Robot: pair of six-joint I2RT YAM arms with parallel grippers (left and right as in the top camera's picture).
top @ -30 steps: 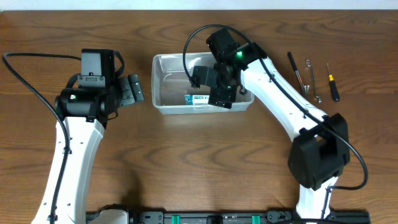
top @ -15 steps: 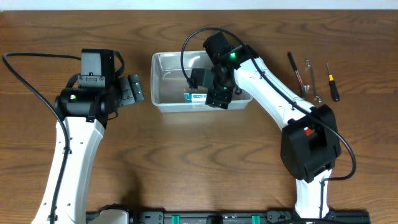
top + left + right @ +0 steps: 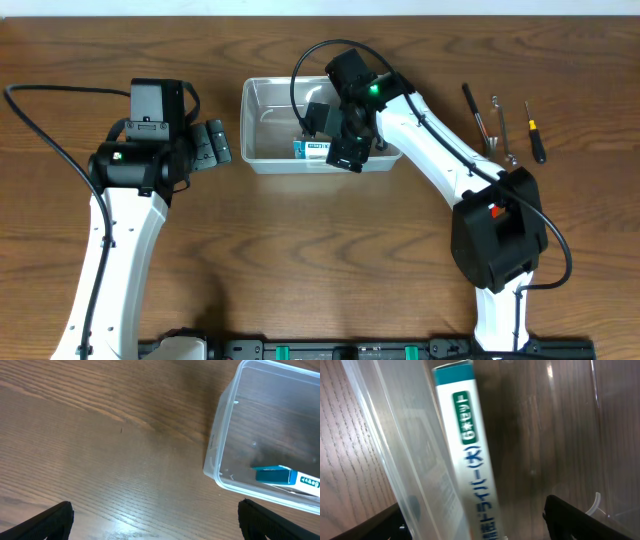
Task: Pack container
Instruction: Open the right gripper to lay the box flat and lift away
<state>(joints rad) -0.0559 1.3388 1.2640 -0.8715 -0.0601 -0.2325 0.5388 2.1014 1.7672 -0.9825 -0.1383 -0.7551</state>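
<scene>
The clear plastic container (image 3: 262,125) stands at the table's middle back. A small blue-and-white box (image 3: 312,149) lies inside it along the front wall. My right gripper (image 3: 345,152) is open and reaches down at the front wall. In the right wrist view its fingers (image 3: 475,527) stand wide apart on either side of the box (image 3: 470,460), the left finger outside the container wall (image 3: 390,435). My left gripper (image 3: 213,145) is open and empty left of the container. In the left wrist view it (image 3: 155,520) hangs over bare wood, with the container (image 3: 225,435) and box (image 3: 280,476) at the right.
Three slim hand tools (image 3: 478,115), (image 3: 500,125), (image 3: 536,130) lie on the wood at the back right. The right arm's cable loops over the container's back. Bare tabletop lies in front of the container and at the left.
The container has slid a little to the left and toward the back, along with my right gripper and the box. The left arm has not moved.
</scene>
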